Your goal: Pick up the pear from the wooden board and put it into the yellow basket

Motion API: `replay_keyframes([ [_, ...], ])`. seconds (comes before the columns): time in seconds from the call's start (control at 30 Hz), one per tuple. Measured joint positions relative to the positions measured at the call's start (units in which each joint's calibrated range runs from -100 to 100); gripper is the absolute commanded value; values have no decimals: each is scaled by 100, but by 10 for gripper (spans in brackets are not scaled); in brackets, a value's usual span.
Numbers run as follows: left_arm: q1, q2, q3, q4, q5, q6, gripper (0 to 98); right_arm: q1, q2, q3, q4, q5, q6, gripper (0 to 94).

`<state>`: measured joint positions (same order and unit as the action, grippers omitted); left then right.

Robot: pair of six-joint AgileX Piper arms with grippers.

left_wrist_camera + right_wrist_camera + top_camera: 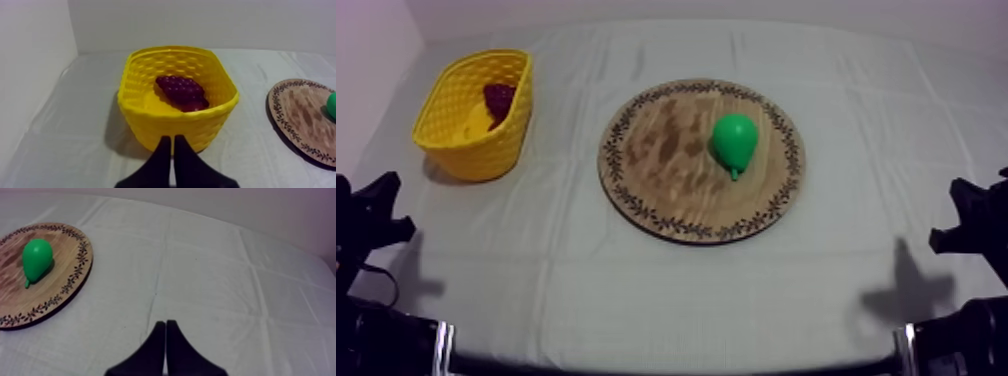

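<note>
Glossy bright-green pear lay on its side on the right half of the wooden board, stem toward the near rim, yellow basket held grapes, left pincer and right pincer clenched on nothing

**newbie:** Where's the top cam sitting?

**rigguy:** High over the near edge of the table, tilted down toward the back wall. It's far enough off to take in the whole tabletop. Left wrist cam is low and close up on the yellow basket, facing that same wall. Right wrist cam is low too, looking across bare table, further from things.

**newbie:** Any overlap?

**rigguy:** All three get the round wooden board and the pear on it. Top and left share the basket.
</note>
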<state>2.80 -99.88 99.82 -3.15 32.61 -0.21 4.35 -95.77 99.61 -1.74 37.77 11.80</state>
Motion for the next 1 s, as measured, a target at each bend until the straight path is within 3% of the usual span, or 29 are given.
replay_keyframes([
  [0.4,0,0,-124,15,361,2,4,0,0,0,0,0,0,5],
  [0.73,763,450,-1350,-836,1611,606,0,0,0,0,0,-12,0,5],
  [1.0,1052,2131,-2555,-938,1182,819,0,0,0,0,0,-4,0,5],
])
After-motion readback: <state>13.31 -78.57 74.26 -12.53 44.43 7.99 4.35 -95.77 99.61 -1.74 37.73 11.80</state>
